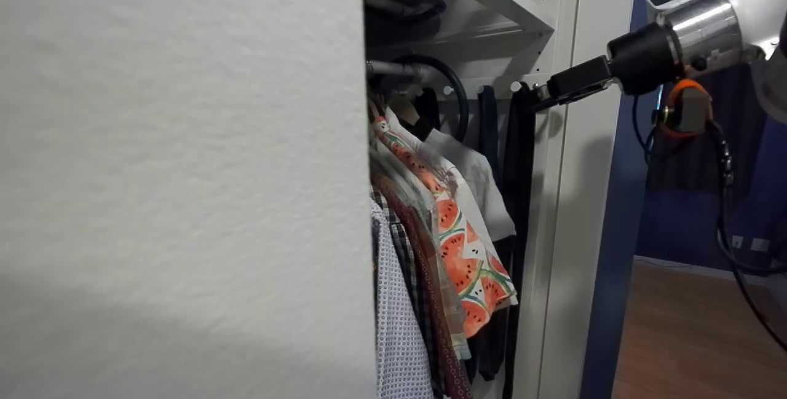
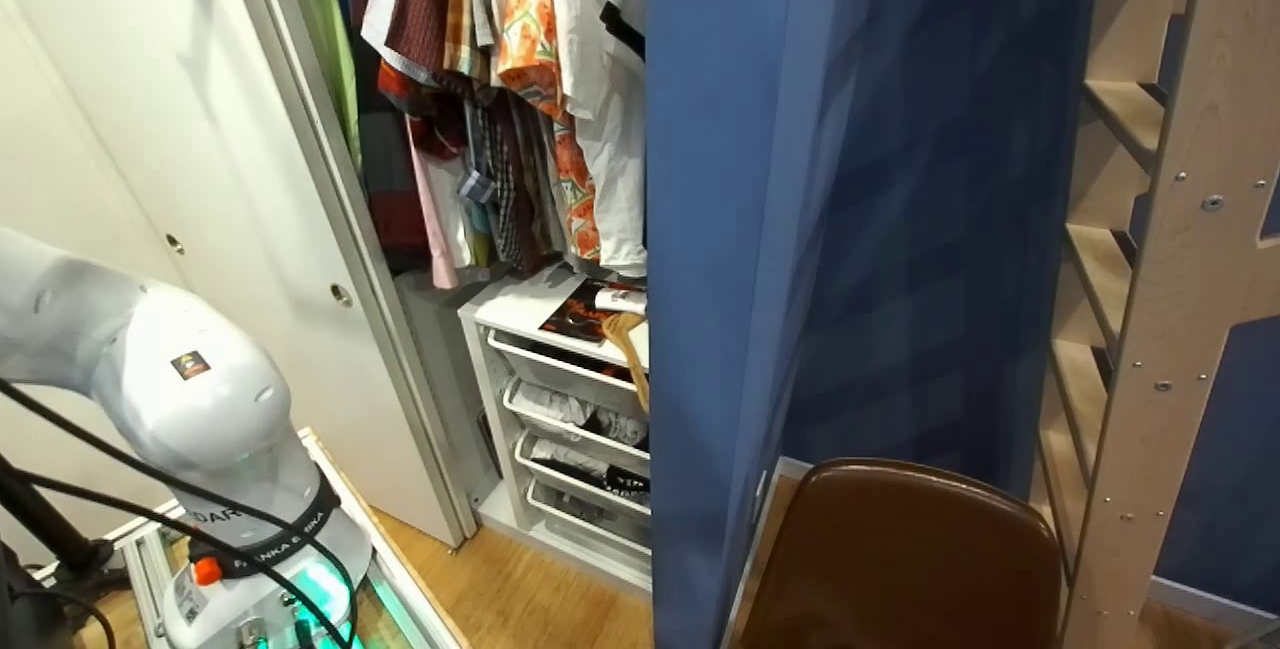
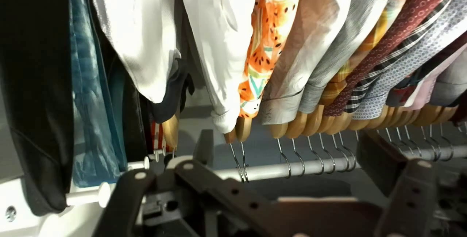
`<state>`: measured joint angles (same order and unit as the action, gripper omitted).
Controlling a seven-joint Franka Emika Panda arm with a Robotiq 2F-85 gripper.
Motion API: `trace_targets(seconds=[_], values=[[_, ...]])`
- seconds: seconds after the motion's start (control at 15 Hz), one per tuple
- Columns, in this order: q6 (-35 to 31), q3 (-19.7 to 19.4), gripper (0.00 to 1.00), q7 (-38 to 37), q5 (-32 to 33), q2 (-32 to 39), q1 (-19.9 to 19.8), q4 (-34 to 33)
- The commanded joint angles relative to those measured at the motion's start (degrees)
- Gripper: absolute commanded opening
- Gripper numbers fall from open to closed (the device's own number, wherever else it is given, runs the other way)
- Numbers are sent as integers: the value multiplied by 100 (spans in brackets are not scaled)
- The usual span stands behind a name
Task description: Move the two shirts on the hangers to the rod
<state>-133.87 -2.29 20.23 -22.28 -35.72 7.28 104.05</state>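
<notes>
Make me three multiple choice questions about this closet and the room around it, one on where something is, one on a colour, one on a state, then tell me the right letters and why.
1. Where are most of the wooden hangers hooked?
A. Over a ladder step
B. Over the rod
C. Over a drawer's edge

2. What colour is the chair?
A. Brown
B. Yellow
C. Green

3. What state is the gripper in?
A. Shut on a shirt
B. Shut, holding nothing
C. Open, holding nothing

Right letters:
1. B, as the wrist view shows them lined up along it.
2. A, as its back shows plain brown in an exterior view.
3. C, as its jaws stand wide apart in the wrist view with nothing clamped between them.
</notes>
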Motion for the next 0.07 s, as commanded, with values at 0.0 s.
trace_targets(seconds=[0.0], values=[[-24, -100, 100, -135, 235, -121, 194, 64]])
